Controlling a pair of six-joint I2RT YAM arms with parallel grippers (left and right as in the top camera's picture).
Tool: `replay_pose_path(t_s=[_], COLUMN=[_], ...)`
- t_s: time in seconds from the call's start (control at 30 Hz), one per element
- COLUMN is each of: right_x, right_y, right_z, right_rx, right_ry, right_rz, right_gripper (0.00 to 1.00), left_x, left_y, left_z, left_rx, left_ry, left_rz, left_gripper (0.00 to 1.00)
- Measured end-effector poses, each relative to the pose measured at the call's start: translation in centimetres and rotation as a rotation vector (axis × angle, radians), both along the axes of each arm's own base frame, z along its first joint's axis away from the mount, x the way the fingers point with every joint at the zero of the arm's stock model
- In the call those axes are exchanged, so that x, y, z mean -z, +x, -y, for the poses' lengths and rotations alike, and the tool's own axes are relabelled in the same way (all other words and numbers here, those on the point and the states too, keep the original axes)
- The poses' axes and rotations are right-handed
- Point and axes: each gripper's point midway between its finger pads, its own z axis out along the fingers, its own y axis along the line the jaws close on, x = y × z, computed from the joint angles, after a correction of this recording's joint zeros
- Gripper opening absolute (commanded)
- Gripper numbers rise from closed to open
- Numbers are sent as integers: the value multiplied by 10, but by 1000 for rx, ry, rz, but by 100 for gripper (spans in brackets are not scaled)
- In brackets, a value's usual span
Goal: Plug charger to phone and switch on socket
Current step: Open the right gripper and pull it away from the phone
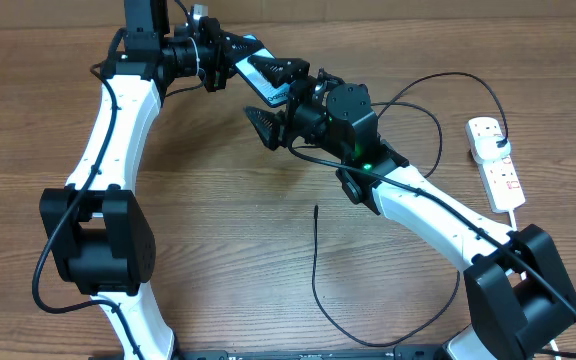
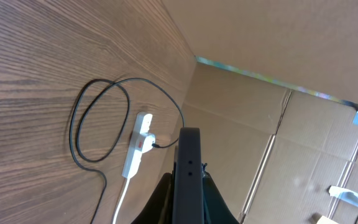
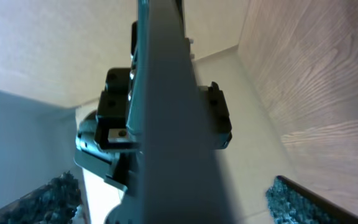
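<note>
Left gripper [image 1: 230,58]: clamped together on the phone [image 1: 258,68], gripping one end of it, at the far middle of the table [image 1: 218,220].
Right gripper [image 1: 280,97]: jaws spread wide, one finger on each side of the phone's other end. From the right wrist view neither pad [image 3: 309,202] touches it.
Phone: held up off the wood between the two arms and tilted, with its bright screen partly in sight from overhead. Both wrist cameras see it edge-on as a thin dark slab.
Charger [image 1: 314,250]: thin black cable lying loose on the table. Its small free tip rests on bare wood in front of the right arm, well apart from the phone. From there it runs toward the near edge and curves off under the right arm. Further loops lie on the right, near the socket.
Charger plug: the white plug sits in the socket, in an outlet toward the end away from the white cord.
Socket [image 1: 496,165]: white strip lying flat at the right edge of the table.
Socket switches: too small to tell their position.
</note>
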Motion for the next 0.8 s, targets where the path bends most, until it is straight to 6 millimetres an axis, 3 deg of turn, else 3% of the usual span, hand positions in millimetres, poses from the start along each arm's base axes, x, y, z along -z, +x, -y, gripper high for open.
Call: replay_pose_path(t_s=[0.23,0.37,0.5,0.6,0.8], right_x=[0,5,6,7,36], right_y=[-1,-1,4,6,5], right_z=[0,3,13,19,40], right_rx=[-8,-34,-49,-78,-167], right_ry=[-9,-59,-103,-153,-291], right_rz=[10,46,104,176,195], right_gripper=[100,100,100,100,100], left_x=[-2,-10,-17,-23,-36], left_y=[3,9,7,3,-12], left_z=[-15,-68,-100,-105,-92], left_rx=[-14,-47,-54,-22,107], left_ry=[-11,-38,-68,-84,-130], left_rz=[4,62,102,142,256], left_gripper=[4,4,4,4,4])
